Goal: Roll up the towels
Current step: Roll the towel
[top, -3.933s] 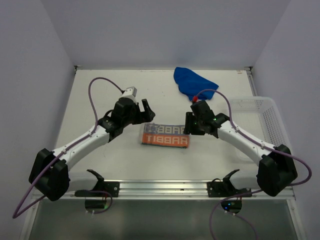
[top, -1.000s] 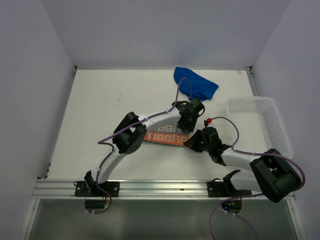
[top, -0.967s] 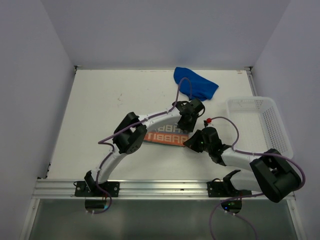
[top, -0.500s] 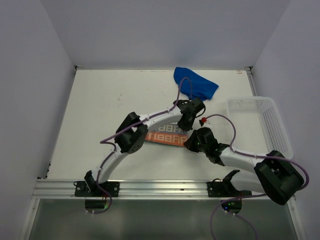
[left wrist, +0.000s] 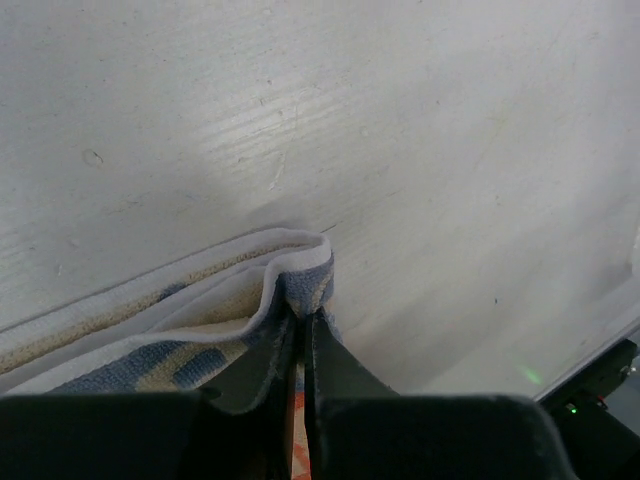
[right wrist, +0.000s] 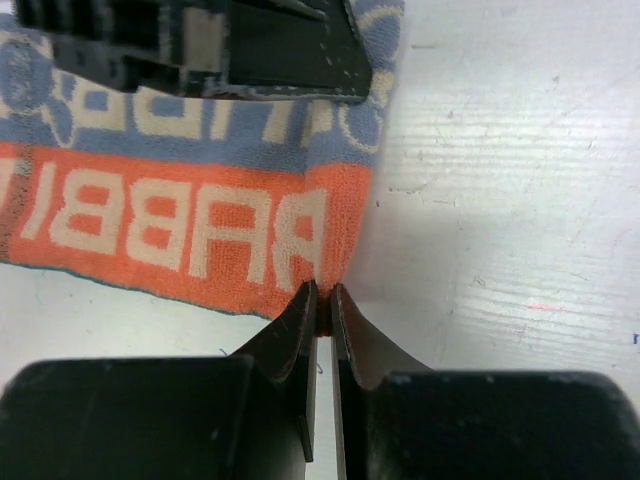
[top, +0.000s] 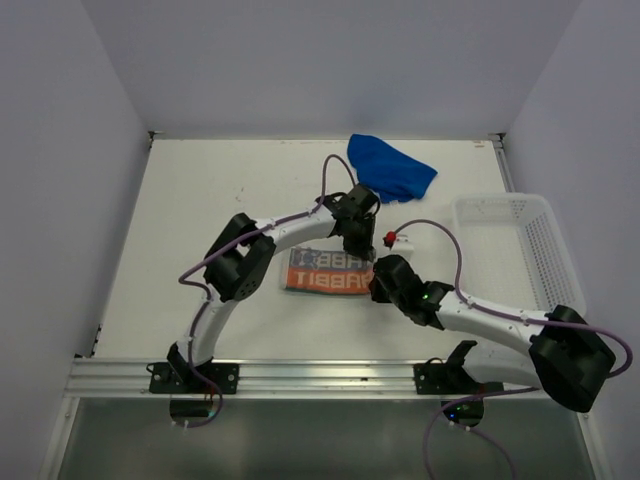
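The left gripper (left wrist: 302,320) is pinching the far right corner and the right gripper (right wrist: 320,292) is nipping the near orange hem of the patterned towel (top: 322,272), which is lying folded but unrolled mid-table, while the blue towel (top: 390,170) is sitting crumpled at the far edge, so both rolls are remaining to do.

A white plastic mesh basket (top: 548,245) sits open side up at the right edge of the scuffed white surface (top: 200,190). A metal rail (top: 320,375) runs along the near edge.
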